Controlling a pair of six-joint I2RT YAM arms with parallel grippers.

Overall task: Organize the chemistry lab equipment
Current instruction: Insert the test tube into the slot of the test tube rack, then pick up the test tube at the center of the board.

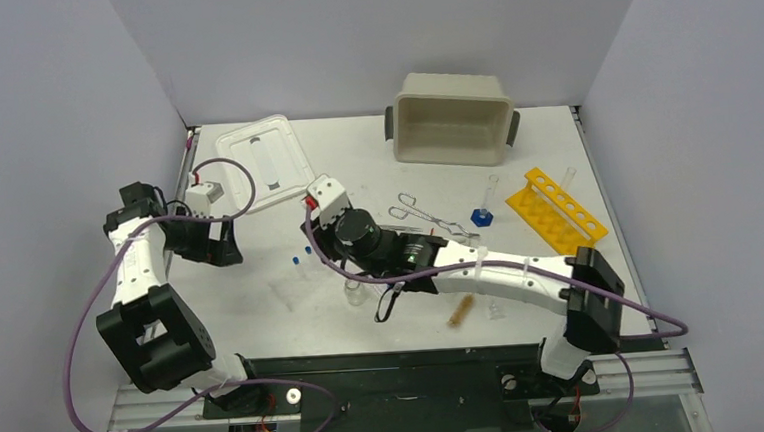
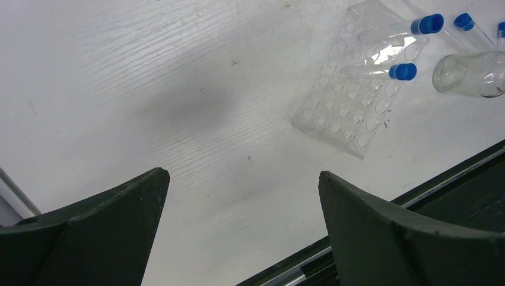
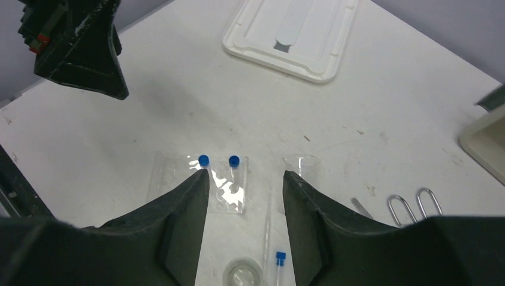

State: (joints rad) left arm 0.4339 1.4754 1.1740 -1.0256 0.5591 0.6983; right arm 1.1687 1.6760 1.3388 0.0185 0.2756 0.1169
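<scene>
While most of the glassware lay loose on the surface [image 1: 354, 148], we judged the sorting to be at an early stage. The tub [image 1: 449, 144] at the far edge looked bare inside from above, and its lid [image 1: 264, 155] lay flat to its left, well apart from it.

The right pincer [image 3: 245, 173] hung over the middle-left of the surface with its fingers partly apart and nothing between them. Just beyond its tips two blue-capped tubes [image 3: 234, 160] lay across a clear rack [image 2: 348, 98], not standing in its holes, and a glass flask [image 2: 470, 74] stood upright near them. The left pincer [image 2: 242, 174] stood wide and empty over bare surface at the left, well apart from that rack.

Further right, the forceps [image 1: 428, 213] lay flat near the middle, a brush [image 1: 461, 311] lay close to the near edge, and a yellow rack [image 1: 555, 205] sat at the right. Whether any tube stood in the yellow rack we could not tell.

As we read it, nearly everything was left to do: the tubes wanted setting into a rack, and the flask, forceps and brush had not yet been gathered.
</scene>
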